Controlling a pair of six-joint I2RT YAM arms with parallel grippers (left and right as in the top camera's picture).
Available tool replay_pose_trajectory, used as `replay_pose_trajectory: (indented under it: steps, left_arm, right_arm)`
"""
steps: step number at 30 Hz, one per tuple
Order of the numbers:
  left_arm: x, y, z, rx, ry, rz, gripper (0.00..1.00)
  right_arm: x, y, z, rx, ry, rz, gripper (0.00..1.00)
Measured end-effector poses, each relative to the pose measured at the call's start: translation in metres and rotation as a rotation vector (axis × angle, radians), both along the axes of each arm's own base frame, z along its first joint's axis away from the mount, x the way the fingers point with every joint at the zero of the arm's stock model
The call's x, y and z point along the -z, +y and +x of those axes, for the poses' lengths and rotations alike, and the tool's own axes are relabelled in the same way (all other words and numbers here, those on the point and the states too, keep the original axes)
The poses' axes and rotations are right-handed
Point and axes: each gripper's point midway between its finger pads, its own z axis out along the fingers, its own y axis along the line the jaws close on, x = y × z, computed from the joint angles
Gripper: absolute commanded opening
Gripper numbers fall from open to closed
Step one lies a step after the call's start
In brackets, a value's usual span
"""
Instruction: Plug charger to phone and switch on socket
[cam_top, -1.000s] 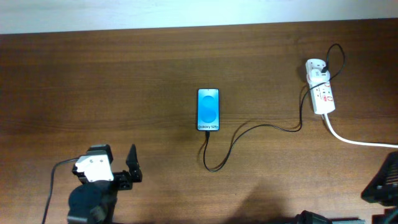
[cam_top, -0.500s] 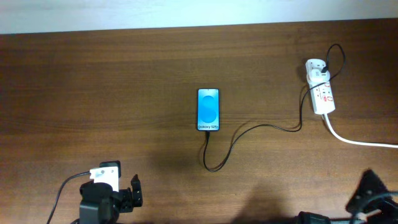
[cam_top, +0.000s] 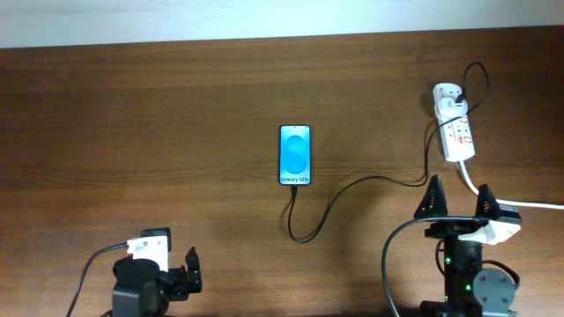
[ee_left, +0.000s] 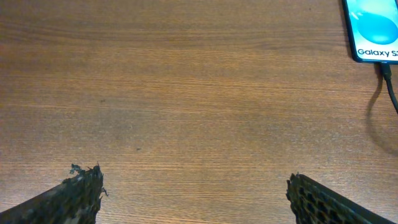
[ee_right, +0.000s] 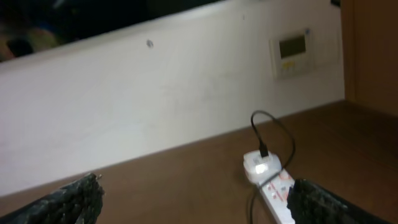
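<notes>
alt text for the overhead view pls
A blue-screened phone lies centred on a wooden table, a thin black charger cable looping from its bottom edge to the white socket at the right. The right tool is open just below the socket; the left tool sits at the bottom-left edge.

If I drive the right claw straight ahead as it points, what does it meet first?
Probably the white oblong power strip with red switch marks, lying straight ahead of the right claw; the claw's height is unclear.
</notes>
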Motion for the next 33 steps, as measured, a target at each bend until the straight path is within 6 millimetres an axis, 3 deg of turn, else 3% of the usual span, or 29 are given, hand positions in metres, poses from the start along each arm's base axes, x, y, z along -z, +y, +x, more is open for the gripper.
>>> replay_pose_trajectory:
  steps: [2,5,10,12,33]
  left_arm:
    - [0.000,0.000,0.000,0.000,0.000,0.000,0.99]
    - [0.000,0.000,0.000,0.000,0.000,0.000,1.00]
    - [0.000,0.000,0.000,0.000,0.000,0.000,1.00]
    - [0.000,0.000,0.000,0.000,0.000,0.001,0.99]
    - [0.000,0.000,0.000,-0.001,-0.002,0.001,0.99]
  right_arm:
    - [0.007,0.000,0.004,-0.001,-0.019,-0.004,0.99]
    - [0.034,-0.003,0.009,0.012,0.026,0.003,0.99]
    - [0.051,-0.018,0.008,0.098,0.071,0.014,0.99]
    - [0.069,-0.020,0.007,0.113,0.146,0.016,0.99]
    - [0.070,-0.020,0.007,0.109,0.167,-0.083,0.99]
